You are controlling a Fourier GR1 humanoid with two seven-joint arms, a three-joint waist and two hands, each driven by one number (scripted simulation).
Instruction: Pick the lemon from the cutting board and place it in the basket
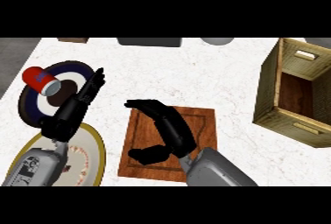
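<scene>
You cannot see the lemon anywhere in the head view, so treat its position as unknown. If it is on the cutting board (202, 119), it can only be hidden beneath your right hand (177, 134) or the forearm behind it.

That hand hangs over the middle of the board. Its fingers (150, 105) arch forward and to the left, and the thumb (143, 155) is set well apart from them, nearer to you. The gap between thumb and fingers shows only bare wood, so nothing is visibly pinched there.

A lemon should be light, firm and roughly oval, with a waxy skin that may roll or slip sideways on the flat board. Aim to take it across its widest part, fingers on one side and thumb opposite, rather than by the tapered ends.

Your left hand (75, 108) rests at the left with straight fingers and holds nothing. It lies over a dark plate (72, 69) that carries a red can (40, 79).

The basket (268, 89) stands on the worktop (194, 74) to the right of the board, well apart from your right hand.
</scene>
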